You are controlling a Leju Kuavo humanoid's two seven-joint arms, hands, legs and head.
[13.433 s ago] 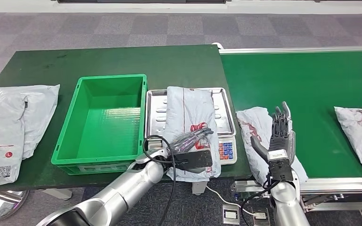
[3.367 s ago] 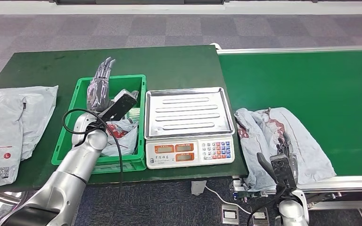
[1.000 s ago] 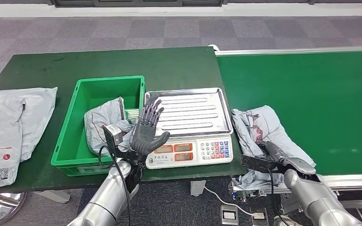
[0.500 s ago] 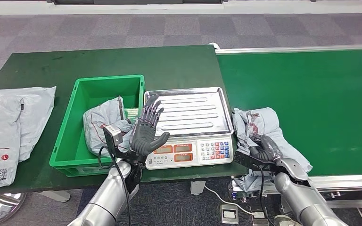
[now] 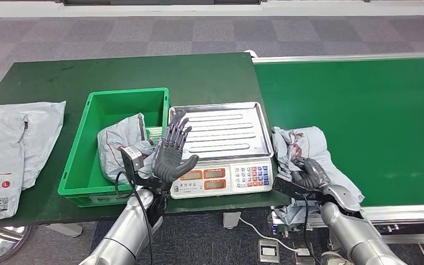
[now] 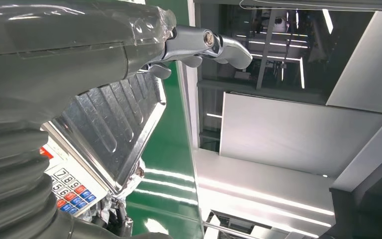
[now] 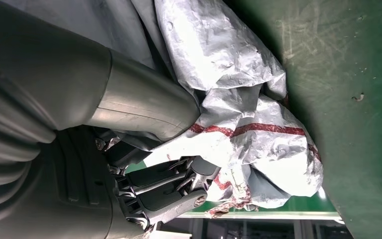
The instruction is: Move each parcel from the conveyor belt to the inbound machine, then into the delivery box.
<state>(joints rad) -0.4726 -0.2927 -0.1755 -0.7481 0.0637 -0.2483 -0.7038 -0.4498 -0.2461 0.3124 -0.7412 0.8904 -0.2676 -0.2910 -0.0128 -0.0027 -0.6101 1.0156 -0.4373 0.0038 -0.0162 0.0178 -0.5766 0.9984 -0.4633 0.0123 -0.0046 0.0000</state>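
Note:
A crumpled grey parcel point(image 5: 309, 148) with red print lies at the near left end of the green conveyor belt point(image 5: 364, 105). My right hand point(image 5: 307, 174) grips its near edge, the fingers curled into the plastic point(image 7: 238, 144). Another grey parcel point(image 5: 118, 146) lies inside the green delivery box point(image 5: 83, 165). The scale with its bare steel tray point(image 5: 221, 130) stands between box and belt. My left hand point(image 5: 171, 152) is raised with fingers spread over the box's right rim and the scale's front corner, holding nothing.
Two flat grey mailers point(image 5: 11, 149) lie at the left end of the dark green table point(image 5: 143, 72). The scale's keypad point(image 5: 251, 175) faces me. Floor cables and a socket point(image 5: 270, 251) sit below the table edge.
My left hand released the parcel into the box and came back toward the scale. My right hand reached onto the belt parcel and closed on it; over the last half second nothing moved.

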